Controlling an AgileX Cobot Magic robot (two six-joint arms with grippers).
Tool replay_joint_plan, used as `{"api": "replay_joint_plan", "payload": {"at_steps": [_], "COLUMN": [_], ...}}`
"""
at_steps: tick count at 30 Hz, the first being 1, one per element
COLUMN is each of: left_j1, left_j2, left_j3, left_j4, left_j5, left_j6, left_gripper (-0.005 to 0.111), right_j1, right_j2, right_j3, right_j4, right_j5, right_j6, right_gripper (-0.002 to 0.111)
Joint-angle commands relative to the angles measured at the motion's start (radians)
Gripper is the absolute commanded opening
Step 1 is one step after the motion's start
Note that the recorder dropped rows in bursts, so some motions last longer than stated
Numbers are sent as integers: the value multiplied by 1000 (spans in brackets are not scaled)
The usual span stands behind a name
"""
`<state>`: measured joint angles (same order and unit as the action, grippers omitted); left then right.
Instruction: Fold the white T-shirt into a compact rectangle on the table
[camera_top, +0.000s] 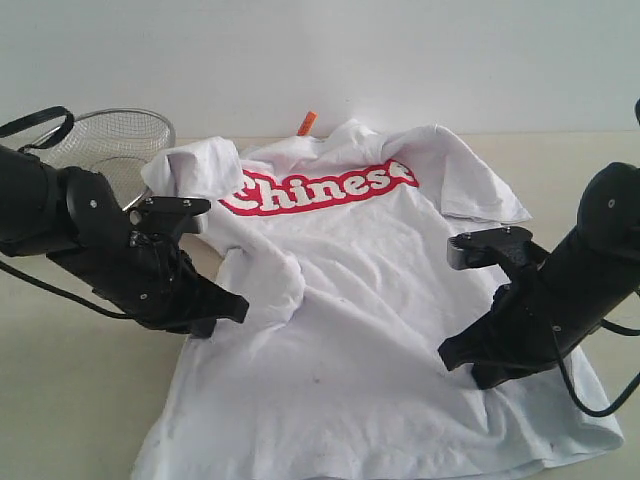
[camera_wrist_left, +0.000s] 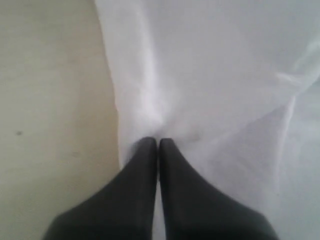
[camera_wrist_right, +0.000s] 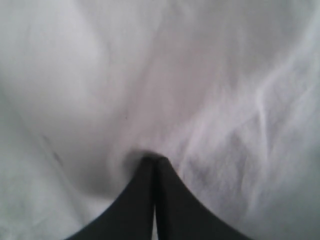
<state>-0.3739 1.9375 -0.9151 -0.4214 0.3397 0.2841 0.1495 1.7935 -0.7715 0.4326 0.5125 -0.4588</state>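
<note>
The white T-shirt (camera_top: 360, 290) lies chest-up on the table (camera_top: 70, 400), rumpled, with red lettering (camera_top: 320, 187) across the chest and an orange object sticking out from behind its far end. Its left sleeve is turned up and the cloth bunches beside my left gripper (camera_top: 240, 305). That gripper sits at the shirt's left edge, shut, with fabric (camera_wrist_left: 210, 90) gathering into creases at its tips (camera_wrist_left: 158, 141). My right gripper (camera_top: 452, 355) rests on the shirt's right side, shut, and the cloth (camera_wrist_right: 210, 100) puckers round its tips (camera_wrist_right: 154, 159).
A silver wire-mesh basket (camera_top: 110, 145) stands at the back left, just behind my left arm. Bare table shows to the left of the shirt (camera_wrist_left: 50, 100) and at the far right (camera_top: 580, 160). A white wall closes the back.
</note>
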Motion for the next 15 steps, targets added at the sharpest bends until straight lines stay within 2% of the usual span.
{"api": "replay_joint_plan", "payload": {"at_steps": [1,5,11,15], "left_j1": [60,73,73,20], "left_j2": [46,32,-100,-254], "left_j3": [31,31,33,33], "left_j4": [86,86,105,11], "left_j5": [28,63,138,157], "left_j6": [-23,-27,-33,44], "left_gripper": [4,4,4,4], "right_j1": [-1,-1,-1,-1], "right_j2": [43,43,43,43], "right_j3": [13,13,13,13], "right_j4": [-19,-19,-35,-50], "right_j5": [-30,-28,42,52], "right_j6": [-2,-2,39,39], "right_gripper": [0,0,0,0]}}
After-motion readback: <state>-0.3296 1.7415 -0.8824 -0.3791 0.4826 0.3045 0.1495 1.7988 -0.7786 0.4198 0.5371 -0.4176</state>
